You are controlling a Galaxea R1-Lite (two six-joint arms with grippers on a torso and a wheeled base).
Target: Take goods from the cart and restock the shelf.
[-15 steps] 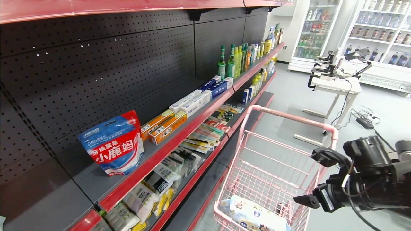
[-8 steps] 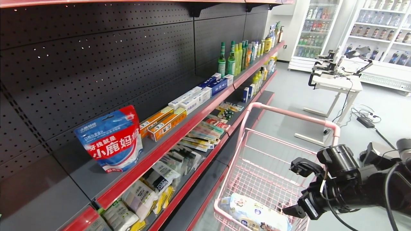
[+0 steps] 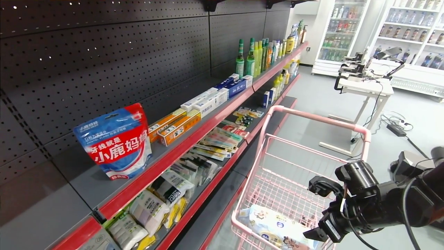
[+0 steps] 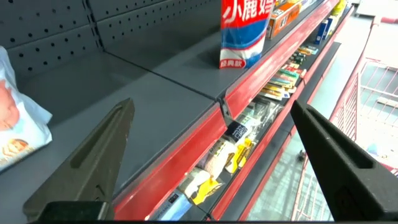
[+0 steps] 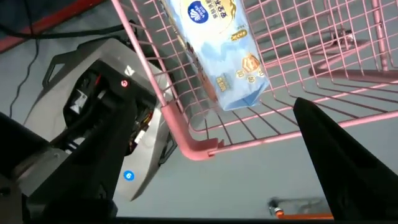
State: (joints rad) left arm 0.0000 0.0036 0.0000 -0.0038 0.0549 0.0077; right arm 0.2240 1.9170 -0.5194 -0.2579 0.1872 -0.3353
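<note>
Right pincer (image 3: 308,210): at 4 o'clock in the head view, by the near right corner of the pink wire cart (image 3: 314,119). Its jaws are spread wide, with nothing between them and no contact that we can make out. Its own camera shows one dark finger (image 5: 339,162) in front of the cart (image 5: 186,146) rim. Left pincer (image 4: 211,104): both fingers far apart, released and empty, hovering over a bare stretch of the grey metal shelf with a red front lip (image 4: 168,93). Task goods: a white-and-blue soft plastic pack (image 3: 274,229) lies flat on the cart floor at the basket's 6 o'clock end, against the near wall. The right wrist view shows the same pack (image 5: 217,56) against the mesh, with a blue round logo and an orange badge on it. We can't resolve the rest of its print. At 9 o'clock on the shelf (image 3: 79,184) a blue-and-red stand-up pouch (image 3: 112,140) stands upright. It carries big white characters on a red band and smaller white print on the blue top; we don't transcribe either. Just beside the pouch, at its 2 o'clock, are orange cartons (image 3: 175,126) lying flat. Next come white and blue boxes (image 3: 215,99), then green and yellow bottles (image 3: 253,60) upright toward 1 o'clock. On the tier below, flat packets (image 3: 166,191) lie overlapping. A pale soft bag (image 4: 18,118) lies on the shelf board near the left pincer, with a peach print we can't read.
</note>
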